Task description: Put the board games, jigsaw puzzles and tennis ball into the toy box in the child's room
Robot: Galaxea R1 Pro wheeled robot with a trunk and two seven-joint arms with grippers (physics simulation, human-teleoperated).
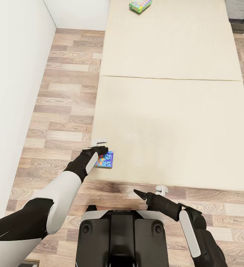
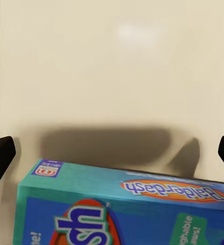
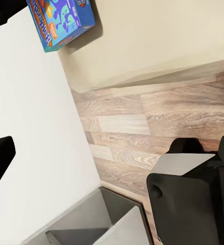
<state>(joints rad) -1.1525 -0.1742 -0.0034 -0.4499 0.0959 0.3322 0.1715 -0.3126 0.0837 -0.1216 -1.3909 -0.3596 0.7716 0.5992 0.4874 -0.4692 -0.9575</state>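
Left wrist view: left gripper (image 2: pixel 112 153) spread wide over the blue board game (image 2: pixel 122 209), not touching.

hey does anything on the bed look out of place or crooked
Nothing damaged. The blue board game lies askew at the bed's near corner, under the left gripper; another game box sits at the far end.

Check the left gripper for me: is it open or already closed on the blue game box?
Open. In the left wrist view its fingertips sit far apart with the blue board game between them, lying flat on the bed, not clamped.
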